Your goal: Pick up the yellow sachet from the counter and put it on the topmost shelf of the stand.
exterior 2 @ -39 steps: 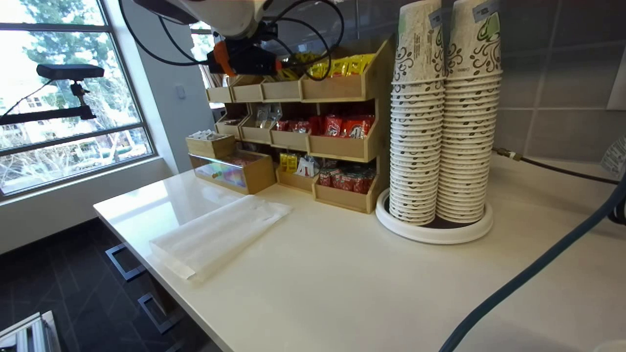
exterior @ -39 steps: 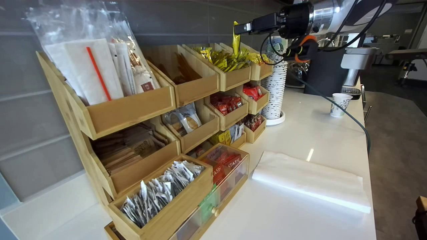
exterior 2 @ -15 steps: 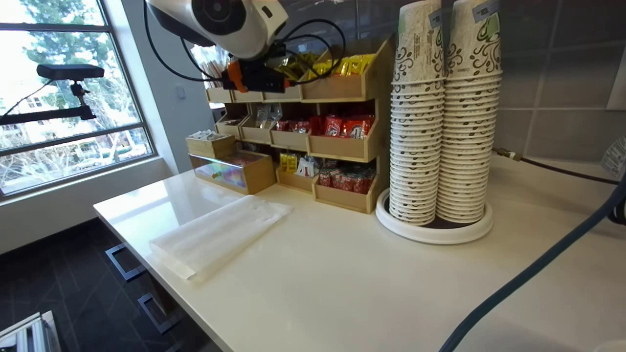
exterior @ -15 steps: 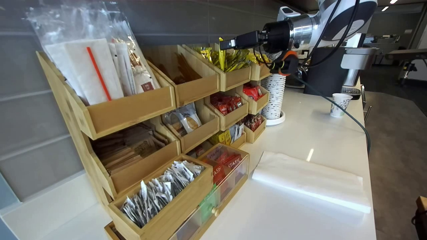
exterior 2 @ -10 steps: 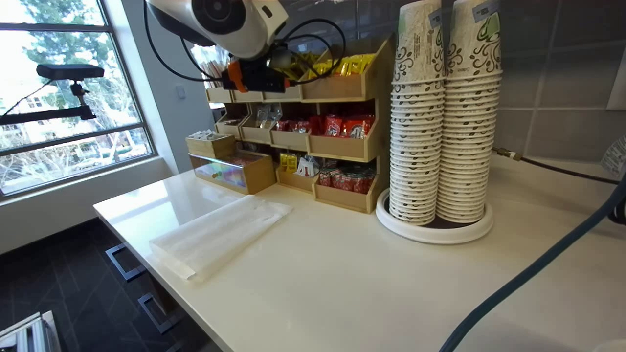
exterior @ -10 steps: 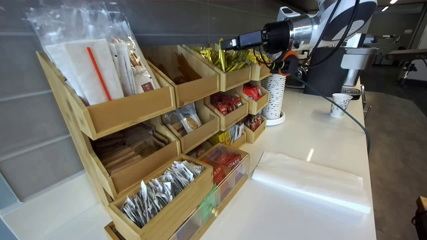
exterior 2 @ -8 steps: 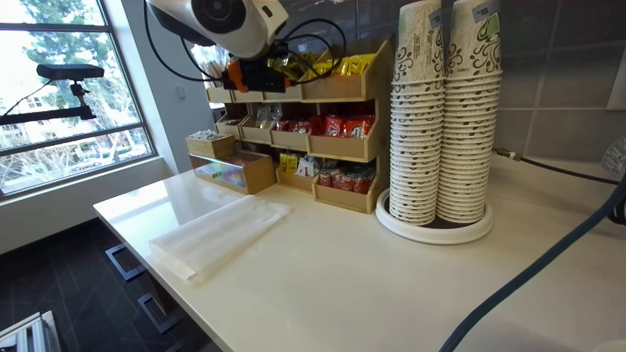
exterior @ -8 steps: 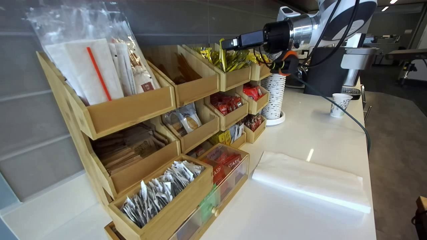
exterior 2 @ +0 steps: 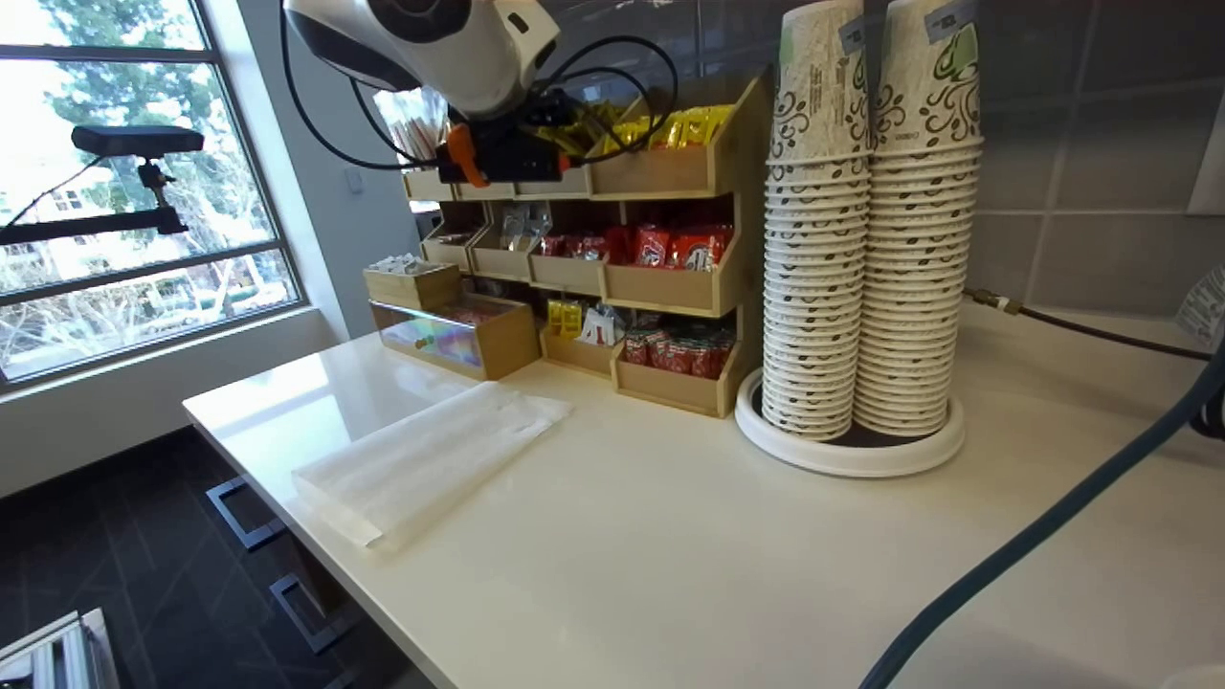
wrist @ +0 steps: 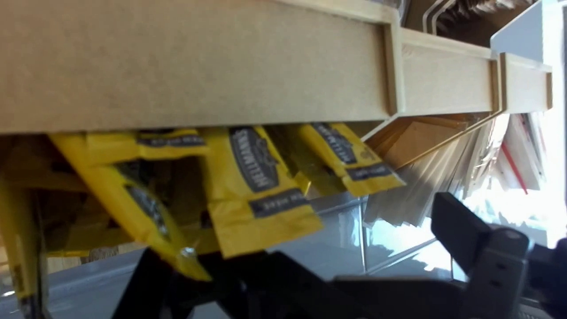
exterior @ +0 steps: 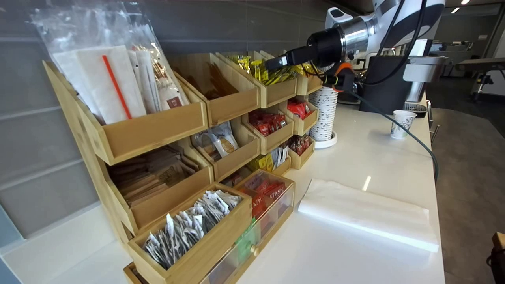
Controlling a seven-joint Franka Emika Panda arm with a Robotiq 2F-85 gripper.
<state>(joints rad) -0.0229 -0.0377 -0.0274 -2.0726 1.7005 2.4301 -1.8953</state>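
Several yellow sachets fill a bin on the topmost shelf (exterior: 279,94) of the wooden stand; in an exterior view one yellow sachet (exterior: 257,71) stands near the bin's left wall. Just over these sachets is my gripper (exterior: 275,63). The wrist view shows the gripper (wrist: 328,241) open, its two fingers wide apart and nothing gripped between them. There a yellow sachet (wrist: 261,195) juts up from the bin and partly covers one finger. The other finger (wrist: 456,235) is apart from the sachets. In an exterior view the arm (exterior 2: 459,57) hides the fingertips.
Left of this bin stands one with brown packets (exterior: 221,81), then one of wrapped napkins (exterior: 110,79). Paper cup stacks (exterior 2: 861,287) stand beside the stand. A folded white cloth (exterior: 367,213) lies on the counter (exterior: 355,157); a hose (exterior: 388,118) crosses above the counter.
The gripper came down to the bin with a yellow sachet upright in its tips. Since then the jaws have opened, the sachet is released, and the gripper has tilted slightly downward.
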